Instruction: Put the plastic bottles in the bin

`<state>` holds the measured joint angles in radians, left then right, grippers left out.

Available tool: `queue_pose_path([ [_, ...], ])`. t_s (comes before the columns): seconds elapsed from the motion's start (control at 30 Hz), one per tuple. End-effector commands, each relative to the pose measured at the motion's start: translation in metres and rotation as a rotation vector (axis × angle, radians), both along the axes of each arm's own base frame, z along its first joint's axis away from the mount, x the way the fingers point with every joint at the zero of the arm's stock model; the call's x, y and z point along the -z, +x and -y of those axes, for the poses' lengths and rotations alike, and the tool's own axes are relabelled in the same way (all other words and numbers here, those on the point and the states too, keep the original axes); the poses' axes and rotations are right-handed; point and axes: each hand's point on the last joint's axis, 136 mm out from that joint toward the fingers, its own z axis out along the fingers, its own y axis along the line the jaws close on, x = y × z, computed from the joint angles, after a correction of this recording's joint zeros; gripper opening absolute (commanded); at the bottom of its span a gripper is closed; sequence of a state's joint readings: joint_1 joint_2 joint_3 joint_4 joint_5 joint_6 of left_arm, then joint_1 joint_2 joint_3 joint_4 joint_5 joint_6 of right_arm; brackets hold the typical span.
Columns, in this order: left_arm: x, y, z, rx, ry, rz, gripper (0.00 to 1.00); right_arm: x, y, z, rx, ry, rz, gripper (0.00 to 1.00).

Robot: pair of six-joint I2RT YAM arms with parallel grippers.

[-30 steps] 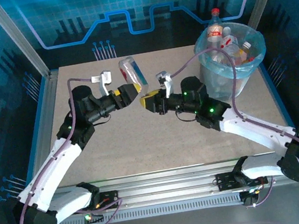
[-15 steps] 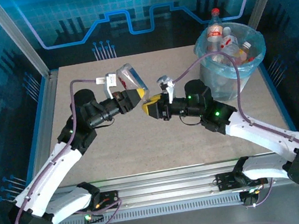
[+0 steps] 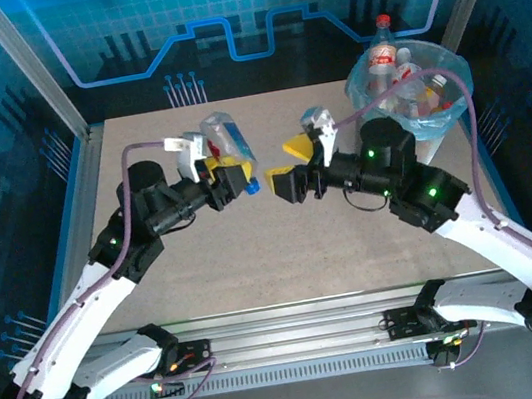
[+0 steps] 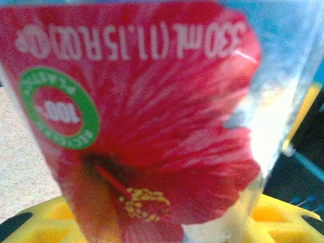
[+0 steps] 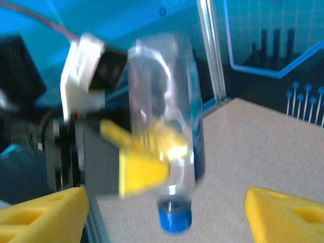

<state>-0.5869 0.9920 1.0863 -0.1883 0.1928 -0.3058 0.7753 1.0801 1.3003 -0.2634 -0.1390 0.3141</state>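
Above table (image 3: pixel 284 247), inside edges: bottle (image 3: pixel 226 140), L fingers (image 4: pixel 50 220)

We see two arms of white moulded shells (image 3: pixel 94 293) joined by black cylindrical joints (image 3: pixel 146 178), thin purple cables (image 3: pixel 146 144) looping alongside, small green lights (image 3: pixel 371 152), blocky yellow plastic fingers (image 5: pixel 40 217).

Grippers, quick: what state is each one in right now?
Left gripper: closed on a red-labelled plastic bottle, held cap-down.
Right gripper: open, fingers spread, holding nothing.
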Motion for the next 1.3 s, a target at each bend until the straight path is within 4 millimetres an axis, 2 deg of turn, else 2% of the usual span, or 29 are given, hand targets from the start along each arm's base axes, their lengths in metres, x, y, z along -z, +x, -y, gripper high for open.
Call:
queue_pose_path([
  [0.0, 0.006, -0.01, 0.009, 0.022, 0.168, 0.128, 0.43, 0.008, 0.009, -0.004, 0.044, -0.091, -0.049, 0.82],
  [0.1, 0.011, -0.018, 0.023, 0.053, 0.214, 0.168, 0.44, 0.008, 0.012, -0.013, 0.041, -0.105, -0.061, 0.82],
  [0.3, 0.012, -0.023, 0.039, 0.093, 0.246, 0.196, 0.44, 0.023, 0.01, -0.032, 0.002, -0.158, -0.089, 0.84],
  [0.43, 0.014, -0.025, 0.047, 0.115, 0.262, 0.203, 0.44, 0.032, 0.011, -0.037, 0.007, -0.176, -0.105, 0.81],
  [0.47, 0.014, -0.026, 0.049, 0.119, 0.265, 0.206, 0.45, 0.033, 0.012, -0.037, 0.013, -0.177, -0.105, 0.78],
  [0.6, 0.018, -0.025, 0.051, 0.117, 0.277, 0.207, 0.47, 0.038, 0.017, -0.032, 0.061, -0.185, -0.108, 0.58],
  [0.73, 0.014, -0.026, 0.05, 0.112, 0.259, 0.228, 0.49, 0.044, 0.025, -0.026, 0.112, -0.2, -0.107, 0.49],
  [0.87, 0.009, -0.027, 0.049, 0.108, 0.238, 0.262, 0.52, 0.037, 0.025, -0.025, 0.113, -0.17, -0.098, 0.41],
  [0.9, 0.009, -0.026, 0.049, 0.103, 0.239, 0.265, 0.54, 0.035, 0.025, -0.024, 0.118, -0.162, -0.094, 0.39],
  [1.1, 0.004, -0.023, 0.046, 0.075, 0.228, 0.282, 0.82, 0.02, 0.027, -0.006, 0.193, -0.13, -0.067, 0.33],
  [1.27, -0.009, -0.018, 0.037, 0.004, 0.181, 0.318, 0.9, 0.013, 0.033, 0.027, 0.331, -0.132, -0.019, 0.3],
])
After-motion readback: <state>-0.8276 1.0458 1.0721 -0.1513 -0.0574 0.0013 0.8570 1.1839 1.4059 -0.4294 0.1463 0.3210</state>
